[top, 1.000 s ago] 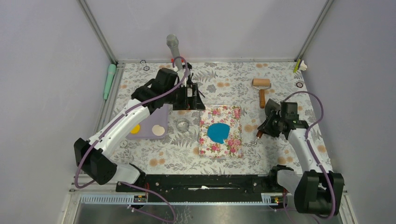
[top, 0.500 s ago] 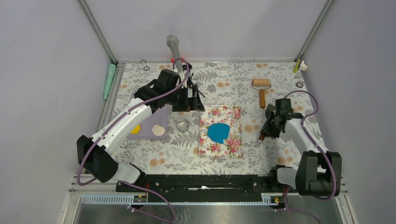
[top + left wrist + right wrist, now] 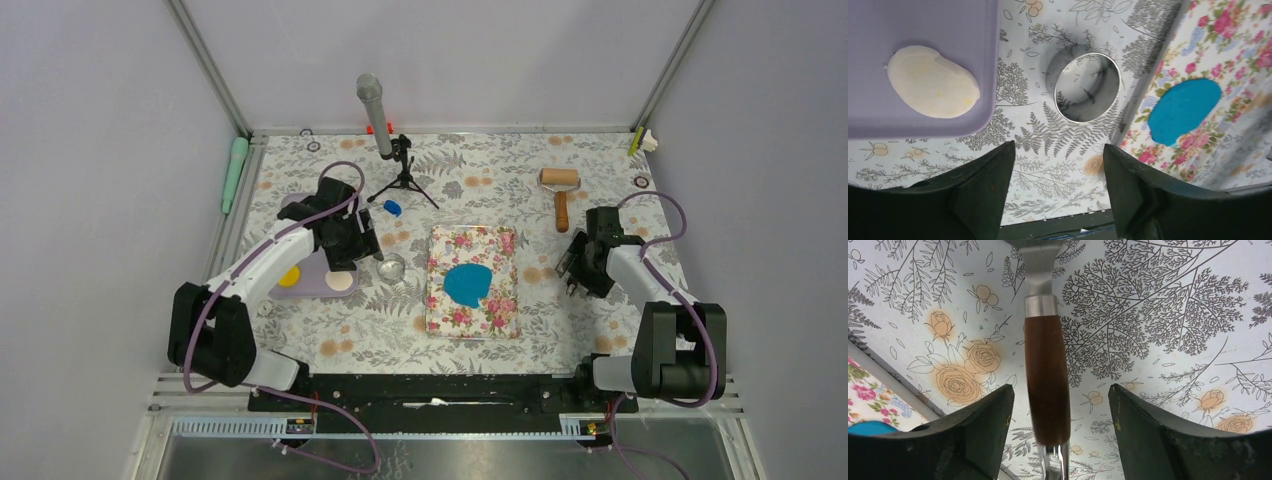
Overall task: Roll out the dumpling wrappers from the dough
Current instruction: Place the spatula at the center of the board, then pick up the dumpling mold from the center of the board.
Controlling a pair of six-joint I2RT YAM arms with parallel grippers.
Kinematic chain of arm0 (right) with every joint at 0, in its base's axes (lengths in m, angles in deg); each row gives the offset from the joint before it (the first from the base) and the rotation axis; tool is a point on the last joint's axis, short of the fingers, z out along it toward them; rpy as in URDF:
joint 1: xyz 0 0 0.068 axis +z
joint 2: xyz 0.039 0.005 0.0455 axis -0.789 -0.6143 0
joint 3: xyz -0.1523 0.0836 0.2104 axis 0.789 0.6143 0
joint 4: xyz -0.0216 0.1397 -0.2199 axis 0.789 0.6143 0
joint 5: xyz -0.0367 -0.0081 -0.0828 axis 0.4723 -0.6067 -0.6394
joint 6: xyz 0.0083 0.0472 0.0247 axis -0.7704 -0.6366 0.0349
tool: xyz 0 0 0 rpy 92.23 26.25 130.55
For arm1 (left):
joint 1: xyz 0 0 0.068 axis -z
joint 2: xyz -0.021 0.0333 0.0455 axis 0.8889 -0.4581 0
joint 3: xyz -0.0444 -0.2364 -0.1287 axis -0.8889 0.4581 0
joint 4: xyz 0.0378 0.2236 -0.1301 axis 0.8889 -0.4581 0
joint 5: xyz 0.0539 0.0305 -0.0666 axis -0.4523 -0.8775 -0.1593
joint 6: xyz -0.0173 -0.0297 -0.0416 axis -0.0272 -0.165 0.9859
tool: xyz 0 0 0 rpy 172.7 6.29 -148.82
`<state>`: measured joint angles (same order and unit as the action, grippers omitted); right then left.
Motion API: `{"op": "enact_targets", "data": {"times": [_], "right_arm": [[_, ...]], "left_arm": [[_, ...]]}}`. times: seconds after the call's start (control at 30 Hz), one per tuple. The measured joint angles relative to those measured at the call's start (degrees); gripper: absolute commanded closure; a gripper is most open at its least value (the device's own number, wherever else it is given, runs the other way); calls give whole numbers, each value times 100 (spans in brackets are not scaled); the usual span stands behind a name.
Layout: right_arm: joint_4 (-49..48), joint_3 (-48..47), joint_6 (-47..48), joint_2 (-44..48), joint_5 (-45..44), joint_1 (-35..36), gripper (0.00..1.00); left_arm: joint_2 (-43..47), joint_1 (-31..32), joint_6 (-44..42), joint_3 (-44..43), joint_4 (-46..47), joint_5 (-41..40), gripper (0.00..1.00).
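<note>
Dough (image 3: pixel 467 284), a flattened blue sheet, lies on the floral pink mat (image 3: pixel 495 310) in the middle of the table (image 3: pixel 330 345), with a small blue lump (image 3: pixel 392 207) apart near the microphone stand (image 3: pixel 403 170). Left claw (image 3: pixel 1055 170) is wide open and holds nothing, just above the metal ring cutter (image 3: pixel 1088 87), which sits between the purple tray (image 3: pixel 923 30) and the mat. Right claw (image 3: pixel 1060 405) is also open, with a wooden tool handle (image 3: pixel 1048 385) between its fingers, gaps on both sides, no grip.

The left arm (image 3: pixel 255 275) and right arm (image 3: pixel 640 282) wear white shells over black joints, a purple cable (image 3: pixel 340 164) looping along each. Left tool (image 3: pixel 1055 192) and right tool (image 3: pixel 1060 432) end in blunt black fingers (image 3: pixel 980 195).
</note>
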<state>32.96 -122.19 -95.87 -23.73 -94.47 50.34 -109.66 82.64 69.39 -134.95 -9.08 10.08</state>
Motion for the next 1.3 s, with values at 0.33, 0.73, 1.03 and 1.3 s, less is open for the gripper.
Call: {"op": "enact_targets", "data": {"times": [0.33, 0.73, 1.03, 1.3], "right_arm": [[-46, 4, -72, 289, 24, 0, 23], [-39, 11, -105, 533, 72, 0, 22], [-20, 13, -103, 612, 125, 0, 23], [157, -28, -103, 949, 210, 0, 23]], "left_arm": [[-702, 260, 177, 227, 669, -494, 49], [-1145, 498, 256, 251, 951, -859, 66], [-1432, 623, 232, 249, 1012, -876, 100], [-1421, 1484, -140, -468, 654, -1110, 100]]}}
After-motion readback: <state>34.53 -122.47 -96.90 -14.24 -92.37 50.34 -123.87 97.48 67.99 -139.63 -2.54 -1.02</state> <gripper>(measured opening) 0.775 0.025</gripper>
